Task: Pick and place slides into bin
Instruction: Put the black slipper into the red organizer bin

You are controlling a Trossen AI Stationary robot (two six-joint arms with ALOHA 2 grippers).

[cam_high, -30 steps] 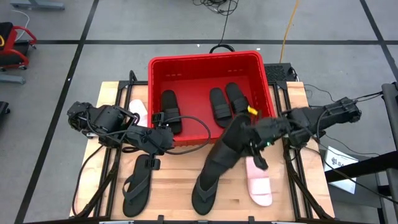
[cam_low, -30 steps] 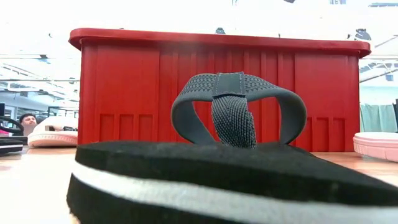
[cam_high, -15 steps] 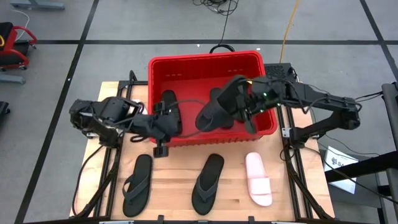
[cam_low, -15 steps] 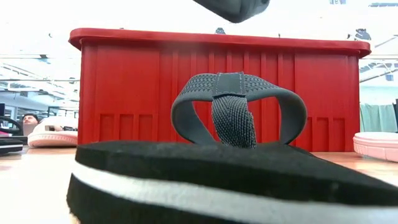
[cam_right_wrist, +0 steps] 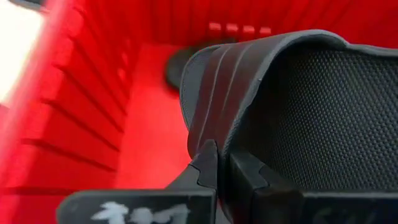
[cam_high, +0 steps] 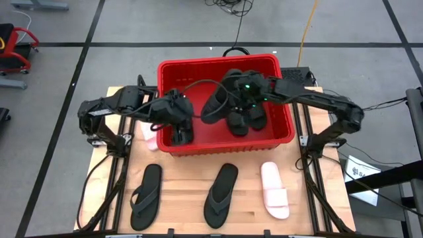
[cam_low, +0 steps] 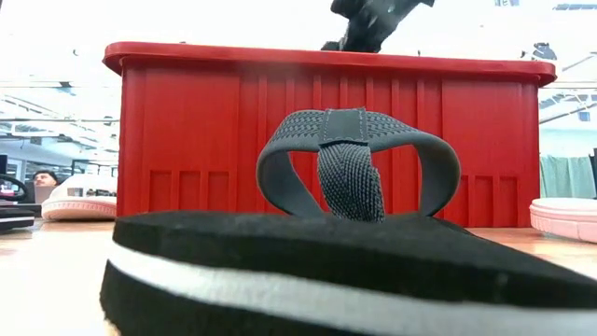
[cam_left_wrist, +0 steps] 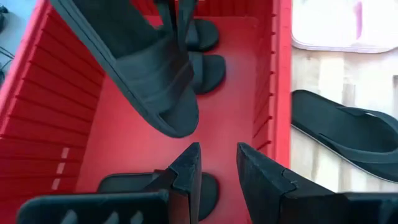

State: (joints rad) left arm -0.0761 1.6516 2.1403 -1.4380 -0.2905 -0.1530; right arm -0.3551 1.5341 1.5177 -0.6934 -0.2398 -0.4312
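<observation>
- Hovering over the bin (cam_high: pixel 170 66): the right pincer (cam_high: pixel 223 100) is clamped on a black slide (cam_high: pixel 215 106), held clear above the bin's floor near its middle.
- Right wrist view confirms it: fingers pressed together on the slide's strap (cam_right_wrist: pixel 249 87), red bin wall beyond.
- The held slide hangs tilted, its long axis running roughly from the bin's front-left toward its back-right; the left wrist view shows it suspended over bare red floor (cam_left_wrist: pixel 112 124).
- Already in the bin: one black slide at the front-left (cam_high: pixel 181 134), a black pair right of centre (cam_high: pixel 246 121).
- The left pincer (cam_high: pixel 178 125) is high above the bin's front-left corner, fingers (cam_left_wrist: pixel 186 174) apart with nothing between them, right above that front-left slide.
- Key relation: the free patch of floor lies straight below the held slide, between the left slide and the right pair. Judgement: the right arm only needs to let go.
- Risk: the left pincer hovers near the drop spot; the slide could land across the left slide.
- Outside the bin, on the surface (cam_high: pixel 185 198): two black flip-flops in front (cam_high: pixel 147 196) (cam_high: pixel 221 193), a pale pink slide at front-right (cam_high: pixel 274 190), another pale one at the bin's left (cam_high: pixel 149 129).
- Nearest next: the pale one at the left for the left arm, judging by position.
</observation>
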